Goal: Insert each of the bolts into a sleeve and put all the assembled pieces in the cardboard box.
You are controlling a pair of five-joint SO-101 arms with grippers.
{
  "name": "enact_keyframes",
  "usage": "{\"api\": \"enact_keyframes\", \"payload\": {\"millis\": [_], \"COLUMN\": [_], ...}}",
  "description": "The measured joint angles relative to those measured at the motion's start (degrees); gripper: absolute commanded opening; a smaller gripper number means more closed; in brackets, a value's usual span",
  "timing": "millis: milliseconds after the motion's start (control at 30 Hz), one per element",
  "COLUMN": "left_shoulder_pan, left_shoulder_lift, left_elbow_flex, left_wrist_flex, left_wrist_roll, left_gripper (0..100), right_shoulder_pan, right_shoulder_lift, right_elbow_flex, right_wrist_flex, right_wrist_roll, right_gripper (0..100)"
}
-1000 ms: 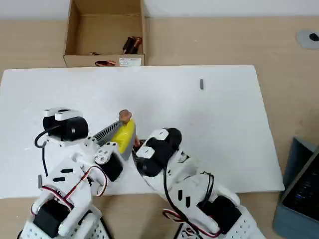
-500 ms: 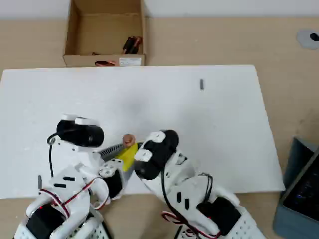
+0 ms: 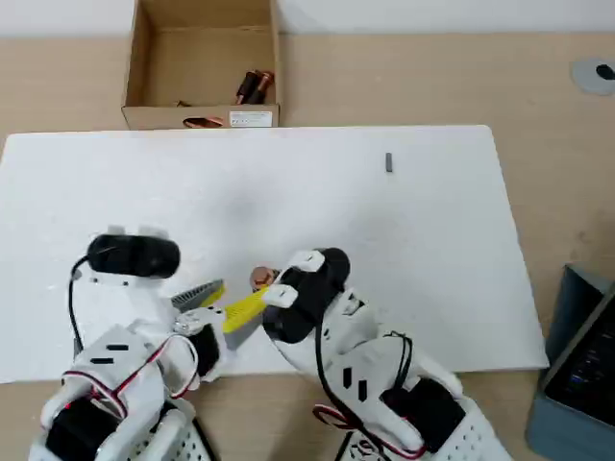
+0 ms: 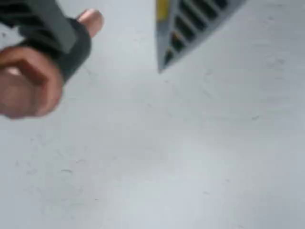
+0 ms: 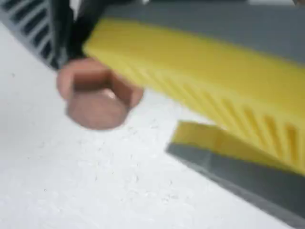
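White board (image 3: 413,250): bolt (image 3: 260,279) near its front edge, cardboard box (image 3: 154,117) right behind its back edge.

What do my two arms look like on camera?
Both arms are white shells with black motors. The left arm carries red, white and black cables; so does the right arm. The left gripper has ribbed grey and yellow fingers.
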Motion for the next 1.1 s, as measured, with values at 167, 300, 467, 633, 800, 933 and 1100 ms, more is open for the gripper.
{"api": "enact_keyframes", "payload": {"millis": [167, 300, 467, 633, 800, 933, 1100], "left_shoulder_pan": [-3.6, -5.7, -9.3, -18.0, -29.2, -34.8, -36.2], "left_shoulder_lift": [0.1, 0.1, 0.0, 0.0, 0.0, 0.0, 0.1], "left_elbow_flex": [-4.4, -8.4, -13.9, -15.1, -9.6, -1.4, 8.7], "left_wrist_flex": [0.3, 0.3, 0.3, 0.4, 0.4, 0.4, 0.4], "left_wrist_roll": [-0.1, -0.1, -5.1, -13.6, -18.0, -18.7, -18.7], "left_gripper": [25, 11, 1, 0, 0, 0, 0], "right_shoulder_pan": [0.2, 0.2, 0.2, 3.1, 10.1, 13.7, 17.6], "right_shoulder_lift": [0.0, 0.0, 0.0, 0.0, -0.1, -0.1, -0.1], "right_elbow_flex": [0.0, 0.0, 0.0, 0.0, 0.0, -0.8, -1.1], "right_wrist_flex": [0.0, 0.0, 0.0, 0.0, 0.0, 1.4, 5.3], "right_wrist_roll": [0.0, 0.0, 0.0, 0.0, 0.0, 0.0, 0.0], "right_gripper": [0.9, 0.9, 0.9, 0.9, 0.9, 0.9, 0.9]}}
